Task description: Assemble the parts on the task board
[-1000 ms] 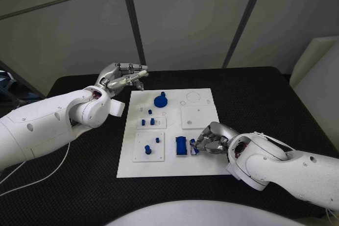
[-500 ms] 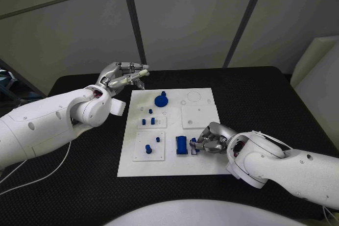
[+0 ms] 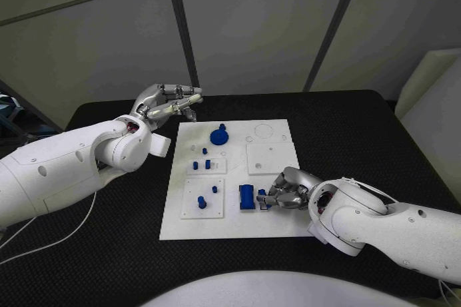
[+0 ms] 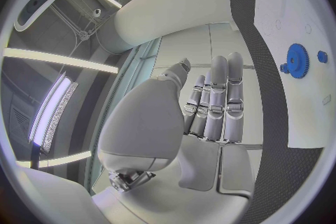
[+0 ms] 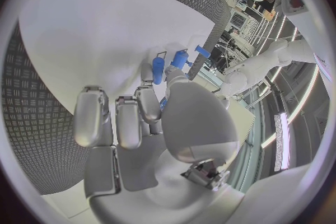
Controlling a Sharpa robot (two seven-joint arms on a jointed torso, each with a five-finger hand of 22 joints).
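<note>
The left silver many-fingered hand (image 3: 170, 104) hovers above the black table (image 3: 374, 130) at about 11 o'clock from the white rectangular task board (image 3: 230, 227), just off its far left corner. Its fingers (image 4: 218, 98) lie close together and nearly straight, with nothing between them, and the thumb is set a little apart.

On the board, a blue round gear-like part (image 3: 219, 136) sits toward 12 o'clock, with a small blue peg just beside it in the left wrist view. Below it, at the board's middle left, a few small blue pegs (image 3: 201, 165) stand upright on a raised white square. Toward 7 o'clock another small blue peg (image 3: 201, 202) stands on a second white square. Near the board's middle, slightly toward 5 o'clock, a blue rectangular block (image 3: 247, 198) lies flat.

The right silver many-fingered hand (image 3: 286, 192) hovers over the board at about 4 o'clock, just beside that block. Its fingers are curled in, and a small blue part (image 3: 261, 198) shows at the fingertips; whether the hand truly grips it I cannot tell. The right wrist view shows blue pieces beyond the curled fingers (image 5: 129, 120).
</note>
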